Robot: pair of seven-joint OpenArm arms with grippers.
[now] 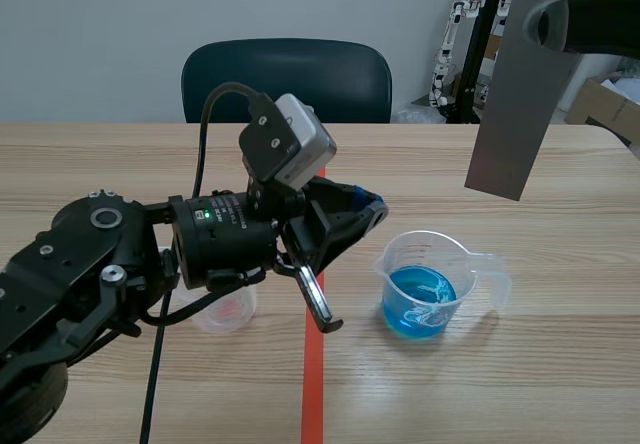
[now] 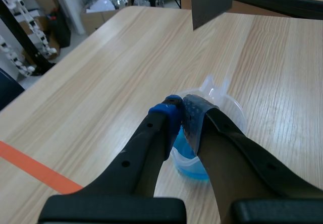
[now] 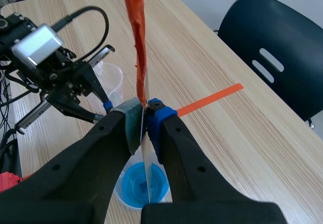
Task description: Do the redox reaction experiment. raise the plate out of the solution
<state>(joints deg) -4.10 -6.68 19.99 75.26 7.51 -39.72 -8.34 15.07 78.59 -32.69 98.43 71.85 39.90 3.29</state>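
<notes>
Left claw (image 2: 180, 108) is being held fully closed on nothing, with its tips moving just beside the beaker (image 1: 455, 254) rim; contact cannot be told. It is being judged as held clear of the lift path, possibly on standby to steady the beaker.

Plate (image 1: 510, 94) is being pinched at its upper end by the right claw (image 3: 146, 114), with the pads pressed on both faces. It is being hung near-upright, slightly tilted, well above the blue solution (image 1: 420, 299) and fully out of the liquid. The beaker is being shown under the plate in the right wrist view, presumably so that drips are being caught. The lift is being judged as done. An orange-red strip is being shown at the plate's upper end in that view.

Count being logged:
- one plate
- one beaker with solution
- one small clear cup (image 1: 225, 312) beside the left arm
- two claws
- one chair (image 1: 290, 79) behind the counter (image 1: 560, 364)
</notes>
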